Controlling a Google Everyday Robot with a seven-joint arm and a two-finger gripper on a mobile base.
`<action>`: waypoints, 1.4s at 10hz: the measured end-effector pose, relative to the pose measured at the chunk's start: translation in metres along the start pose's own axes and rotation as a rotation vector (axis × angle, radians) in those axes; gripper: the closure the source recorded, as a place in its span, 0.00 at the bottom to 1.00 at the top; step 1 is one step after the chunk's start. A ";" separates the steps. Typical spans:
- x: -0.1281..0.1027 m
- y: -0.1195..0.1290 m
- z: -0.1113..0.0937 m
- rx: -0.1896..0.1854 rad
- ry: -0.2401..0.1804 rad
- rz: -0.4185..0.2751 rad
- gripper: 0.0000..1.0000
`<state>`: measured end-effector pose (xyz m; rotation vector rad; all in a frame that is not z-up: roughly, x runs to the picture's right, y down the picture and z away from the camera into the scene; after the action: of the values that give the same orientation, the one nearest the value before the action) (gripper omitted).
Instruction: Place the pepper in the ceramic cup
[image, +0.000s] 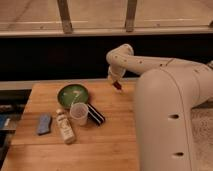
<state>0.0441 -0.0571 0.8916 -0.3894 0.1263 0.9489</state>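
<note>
The small dark red pepper (118, 86) hangs from the tip of my gripper (116, 83), which is shut on it and holds it above the far middle of the wooden table (117, 140). The whitish ceramic cup (79, 113) stands upright to the lower left of the gripper, well apart from it, just in front of the green plate. The cup's opening faces up and looks empty.
A green round plate (73, 94) lies behind the cup. A black-and-white striped oblong object (96, 115) lies right beside the cup. A cream bottle (65, 126) lies to the cup's left front, and a blue object (44, 124) further left. My large white arm (165, 115) covers the table's right side.
</note>
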 end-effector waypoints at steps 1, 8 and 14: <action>-0.002 0.002 0.001 -0.003 0.000 -0.004 1.00; -0.003 0.007 -0.008 0.008 -0.017 -0.040 1.00; -0.001 0.102 -0.059 -0.011 -0.119 -0.217 1.00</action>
<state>-0.0356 -0.0272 0.8094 -0.3487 -0.0295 0.7569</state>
